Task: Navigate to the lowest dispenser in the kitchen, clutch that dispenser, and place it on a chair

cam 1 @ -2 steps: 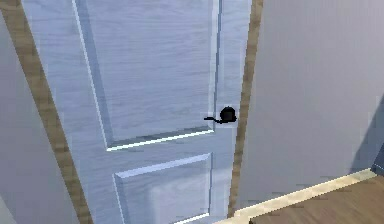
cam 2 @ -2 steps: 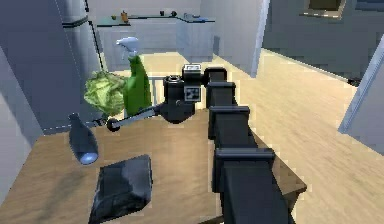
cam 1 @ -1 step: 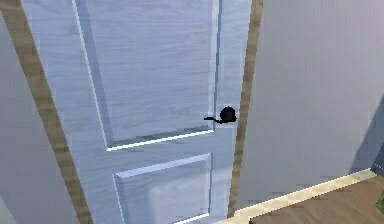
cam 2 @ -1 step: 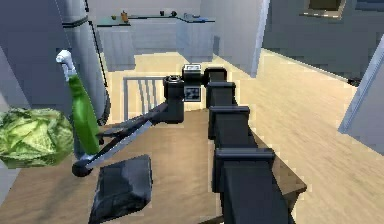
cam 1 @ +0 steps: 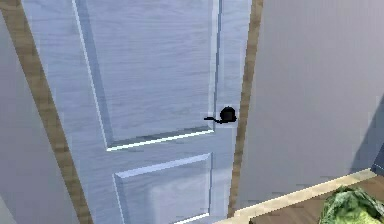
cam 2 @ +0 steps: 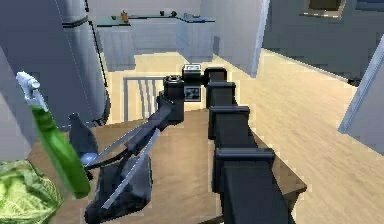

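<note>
A green spray bottle (cam 2: 55, 140) with a white trigger top leans at the arm side view's left, over a wooden table (cam 2: 185, 165). My arm (cam 2: 232, 130) rises from the bottom edge as a dark bar to its white marker squares (cam 2: 191, 72). The gripper (cam 2: 90, 157) reaches down and left from them, and its thin fingers (cam 2: 120, 145) end beside the bottle. I cannot tell whether it holds the bottle. A green leafy head (cam 2: 20, 190) lies by the bottle's foot, and green leaves (cam 1: 352, 206) lie at the forward view's bottom right.
A pale blue panelled door (cam 1: 150, 100) with a black handle (cam 1: 226, 116) and brown frame stands close ahead. To the arm's side are a grey fridge (cam 2: 82, 50), a white slatted chair back (cam 2: 138, 95), far kitchen counters (cam 2: 150, 30) and light wooden floor (cam 2: 300, 110).
</note>
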You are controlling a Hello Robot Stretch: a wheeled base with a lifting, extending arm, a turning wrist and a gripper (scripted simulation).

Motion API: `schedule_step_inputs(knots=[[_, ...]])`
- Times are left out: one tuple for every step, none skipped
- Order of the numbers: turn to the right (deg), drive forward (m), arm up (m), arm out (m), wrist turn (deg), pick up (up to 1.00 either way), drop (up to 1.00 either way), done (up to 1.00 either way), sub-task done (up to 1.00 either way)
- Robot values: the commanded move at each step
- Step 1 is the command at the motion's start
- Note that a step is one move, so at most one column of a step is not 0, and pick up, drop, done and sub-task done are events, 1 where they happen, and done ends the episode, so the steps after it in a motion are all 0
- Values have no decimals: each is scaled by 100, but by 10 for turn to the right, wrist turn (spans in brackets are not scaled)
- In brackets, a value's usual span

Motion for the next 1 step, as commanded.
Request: schedule_step_inputs(knots=[[0,0,0,-26,0,0,0,0,0]])
